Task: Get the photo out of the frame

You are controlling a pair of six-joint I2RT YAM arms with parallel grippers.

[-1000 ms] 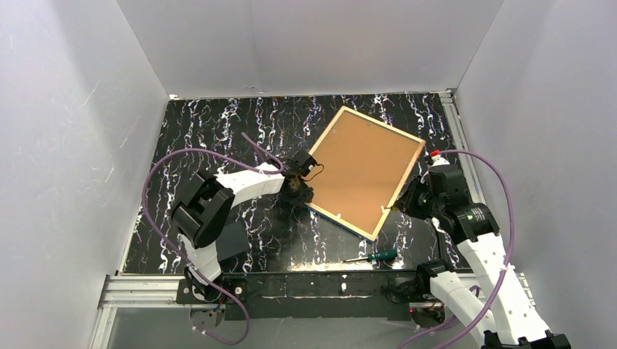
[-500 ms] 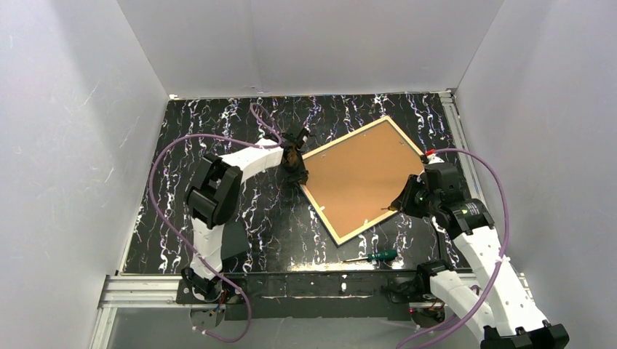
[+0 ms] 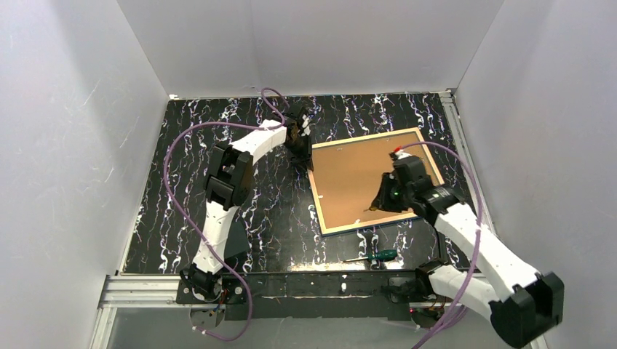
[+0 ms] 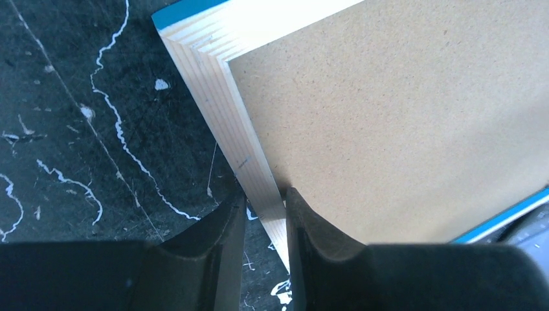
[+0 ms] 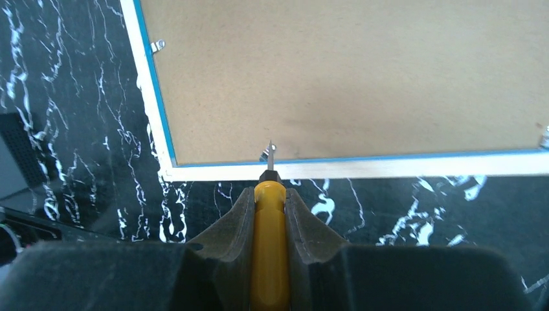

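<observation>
The frame (image 3: 317,190) lies back-up on the table, its light wood rail (image 4: 220,91) and blue edge (image 5: 388,155) showing around the brown backing board (image 3: 353,171). The photo is hidden under that board. My left gripper (image 3: 300,145) is shut on the frame's left rail near the far corner, one finger on each side (image 4: 265,210). My right gripper (image 3: 383,198) is shut on a yellow-handled screwdriver (image 5: 269,246). Its tip (image 5: 270,150) rests at a small metal tab on the frame's near rail.
A green-handled screwdriver (image 3: 376,256) lies on the black marbled table near the front edge, below the frame. More metal tabs (image 5: 155,45) sit along the frame's inner edge. White walls enclose the table on three sides.
The frame has swung round from a tilted diamond to nearly square with the table. The left gripper moved farther back with it. The right gripper shifted left over the near rail.
</observation>
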